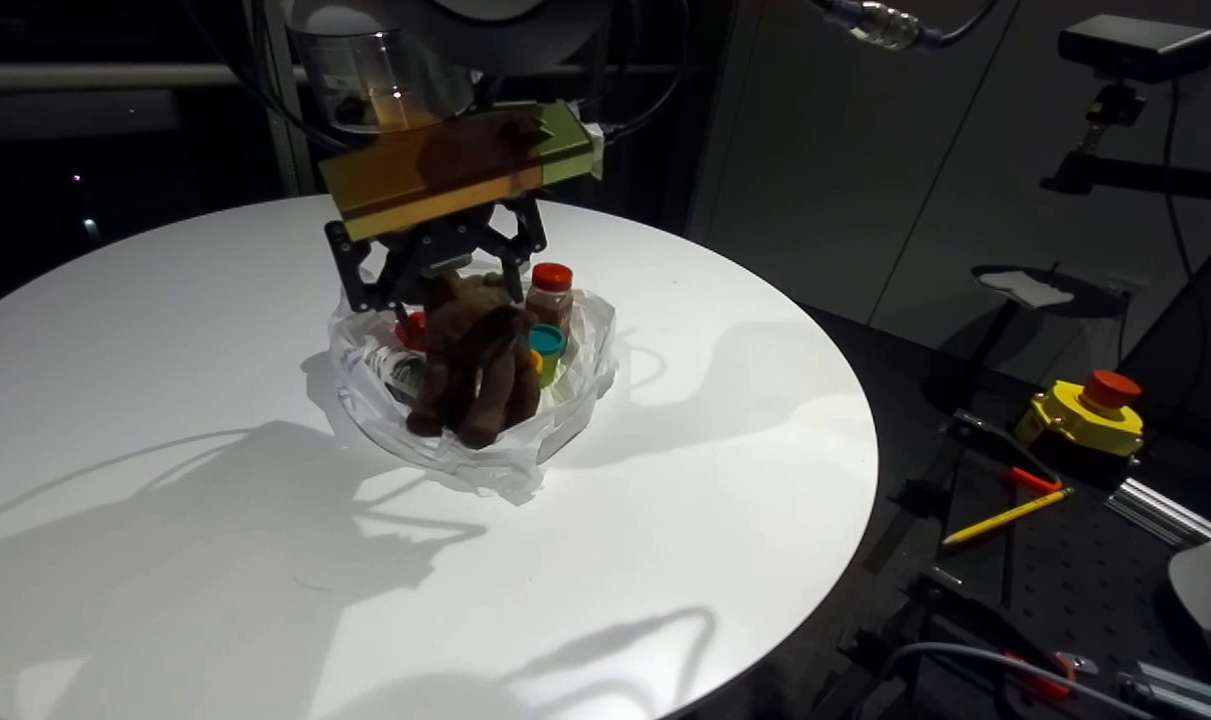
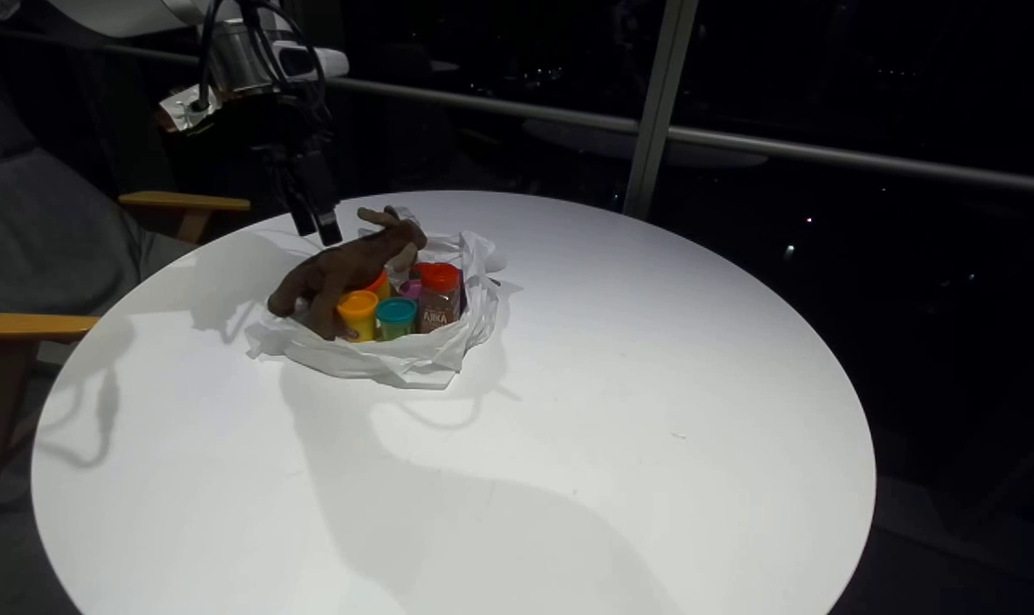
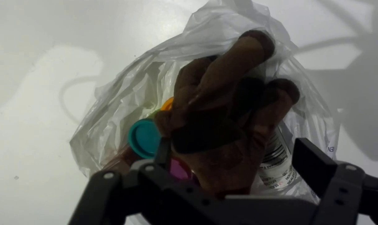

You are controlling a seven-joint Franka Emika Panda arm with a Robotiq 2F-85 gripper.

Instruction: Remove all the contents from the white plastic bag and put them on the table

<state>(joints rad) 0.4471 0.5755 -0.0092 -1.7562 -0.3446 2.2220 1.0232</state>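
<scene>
Two fingers [image 3: 313,165] of the gripper [image 3: 235,148] are spread apart. Below them, the plush toy [image 2: 350,266] is seated in the white plastic bag [image 2: 384,359].

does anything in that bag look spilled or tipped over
No spill shows. The white-labelled container looks tipped, its printed side facing the wrist camera, while the red-lidded jar stands upright in the white plastic bag.

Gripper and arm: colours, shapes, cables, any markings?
Gripper: black, angular linkages, two blocky fingers. Above it, a long box-shaped housing, orange-brown to olive-green, with a white patch at one end. Arm: white, rounded shell; silvery cylinder near the wrist, dark cables running past it. Can't make out any markings.
</scene>
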